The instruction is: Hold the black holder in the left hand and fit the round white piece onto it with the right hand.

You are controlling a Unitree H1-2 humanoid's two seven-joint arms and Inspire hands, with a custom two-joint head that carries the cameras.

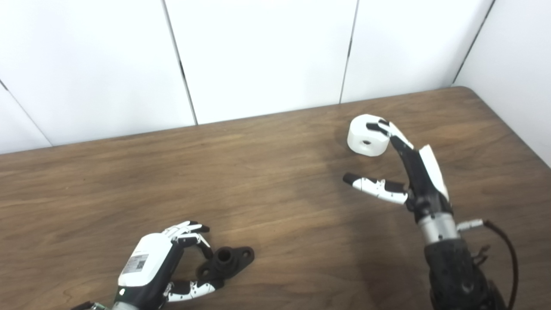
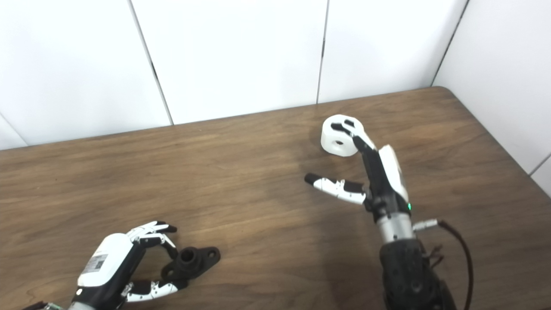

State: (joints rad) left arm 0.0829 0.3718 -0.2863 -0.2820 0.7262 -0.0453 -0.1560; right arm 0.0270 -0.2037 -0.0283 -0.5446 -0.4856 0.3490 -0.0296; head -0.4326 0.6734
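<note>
- The left hand is seen low over the wooden table, with its fingers curled and its thumb stretched out beneath them.
- The black holder is held in the left hand, a little above the table, between fingers and thumb.
- The thumb tip appears to touch the holder's near end; a curled finger reaches its raised central collar. The holder is gripped between them and held just off the table.
- The holder is shown as an oval flange with a hole at each end and an upright round socket in the middle.
- The right hand is held open, fingers stretched forward and the thumb spread well out to its left side.
- The round white piece rests on the table at the tips of the right hand's fingers, which lie over its top; the thumb is well apart from it.
- A small dark hole is seen in the side of the white piece facing the camera.
- The white piece lies well apart from the holder, beyond it and towards the right hand's side.
</note>
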